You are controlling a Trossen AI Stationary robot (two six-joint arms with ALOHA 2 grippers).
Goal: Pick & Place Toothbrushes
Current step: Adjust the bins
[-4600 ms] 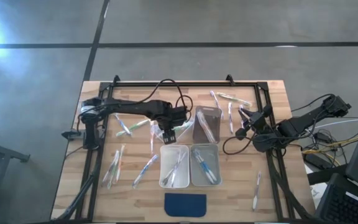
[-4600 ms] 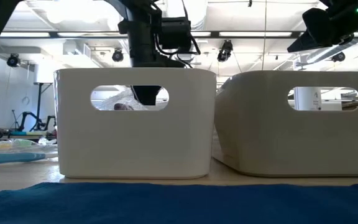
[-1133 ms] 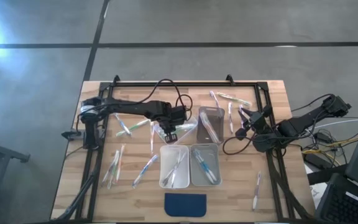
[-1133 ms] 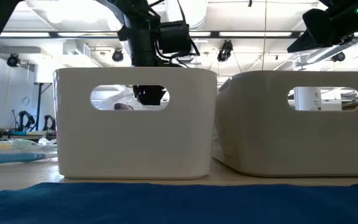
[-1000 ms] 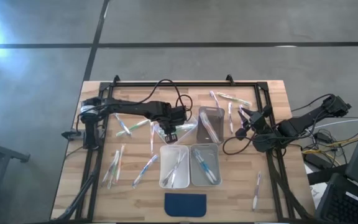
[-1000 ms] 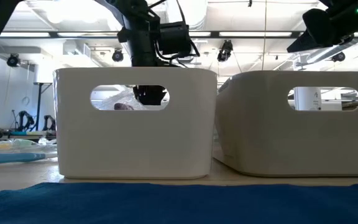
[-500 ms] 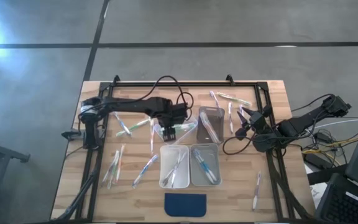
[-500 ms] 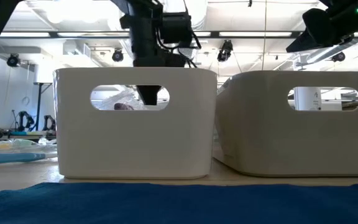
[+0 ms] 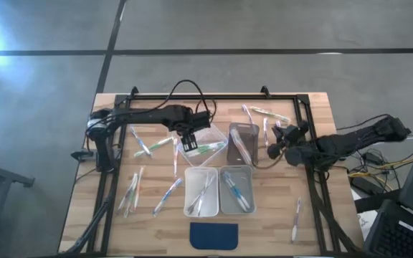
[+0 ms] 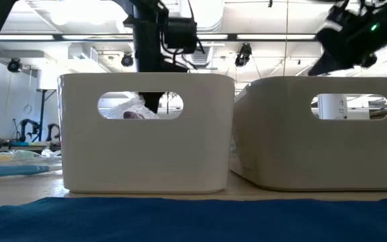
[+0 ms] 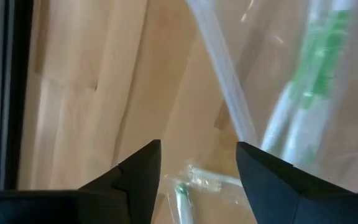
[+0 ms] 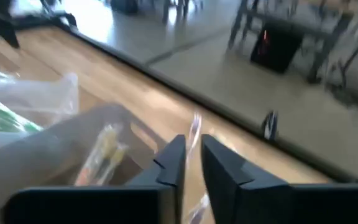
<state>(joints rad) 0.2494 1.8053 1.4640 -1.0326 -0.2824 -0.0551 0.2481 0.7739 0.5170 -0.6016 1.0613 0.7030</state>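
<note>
Apparently between picks: left gripper [image 9: 189,137], jaws wide and empty, hovers by a clear plastic bin [image 9: 202,147] holding green-accented toothbrushes [image 9: 205,148]; right gripper [image 9: 273,150], nearly closed, must reach strays on the wooden desk [image 9: 156,229].

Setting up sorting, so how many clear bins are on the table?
1: back left bin, mid-table. None looks hidden.

The right end effector [image 12: 193,163], fingers nearly together, hovers beside a dark grey bin [image 12: 61,140] holding toothbrushes [image 12: 101,152].
</note>
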